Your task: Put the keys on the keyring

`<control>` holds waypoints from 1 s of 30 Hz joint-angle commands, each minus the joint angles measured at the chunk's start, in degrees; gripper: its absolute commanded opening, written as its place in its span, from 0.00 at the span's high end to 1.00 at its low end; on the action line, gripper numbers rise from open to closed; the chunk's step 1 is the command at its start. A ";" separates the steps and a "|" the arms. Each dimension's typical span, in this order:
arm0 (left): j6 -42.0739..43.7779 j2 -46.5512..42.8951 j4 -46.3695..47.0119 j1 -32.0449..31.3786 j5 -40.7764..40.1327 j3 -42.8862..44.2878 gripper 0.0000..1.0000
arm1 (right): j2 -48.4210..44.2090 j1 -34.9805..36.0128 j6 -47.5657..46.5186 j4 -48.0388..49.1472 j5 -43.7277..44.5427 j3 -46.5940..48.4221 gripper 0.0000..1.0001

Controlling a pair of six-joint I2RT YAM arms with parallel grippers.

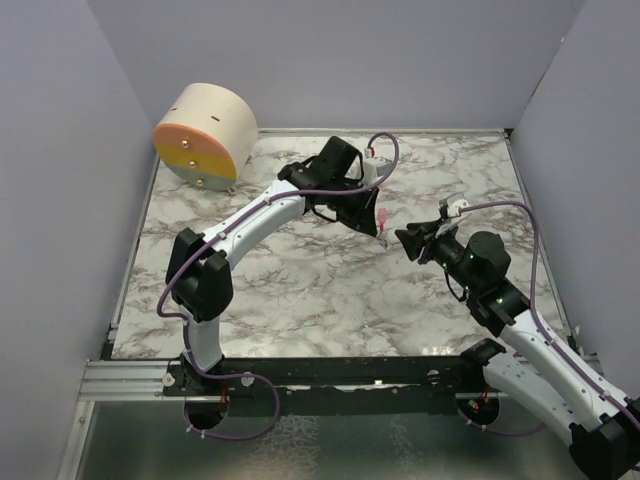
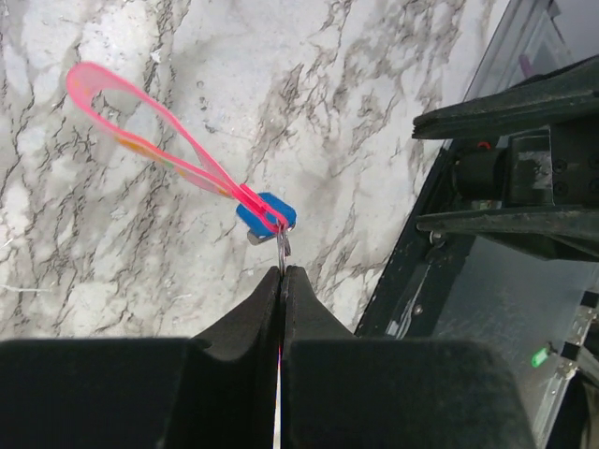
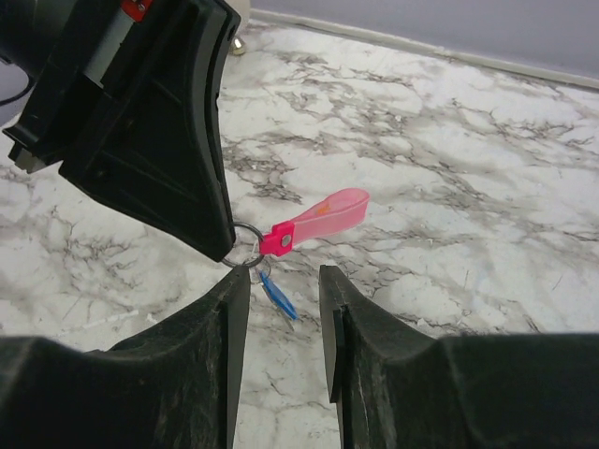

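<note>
Left gripper (image 2: 283,273) was clamped shut on the keyring (image 3: 245,245), holding it up off the bench (image 3: 449,168), probably so the ring was reachable. The pink strap (image 3: 323,213) hung from the ring just past its tips and looked threaded. The blue tag (image 3: 278,297) dangled below. Right gripper (image 3: 284,281) sat just beside the ring, jaws partway apart, holding nothing.
</note>
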 commanded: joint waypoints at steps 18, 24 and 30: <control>8.90 -8.48 -1.99 -1.28 -2.24 -5.66 1.00 | 13.70 -0.33 14.22 0.19 -5.03 6.07 0.65; 9.19 -8.80 -2.22 -1.82 -2.80 -5.81 1.00 | 15.65 -0.34 18.96 1.43 -4.13 8.01 0.65; 9.50 -8.98 -2.68 -2.01 -3.67 -5.01 1.00 | 18.22 -0.32 17.14 -1.23 -5.04 10.38 0.65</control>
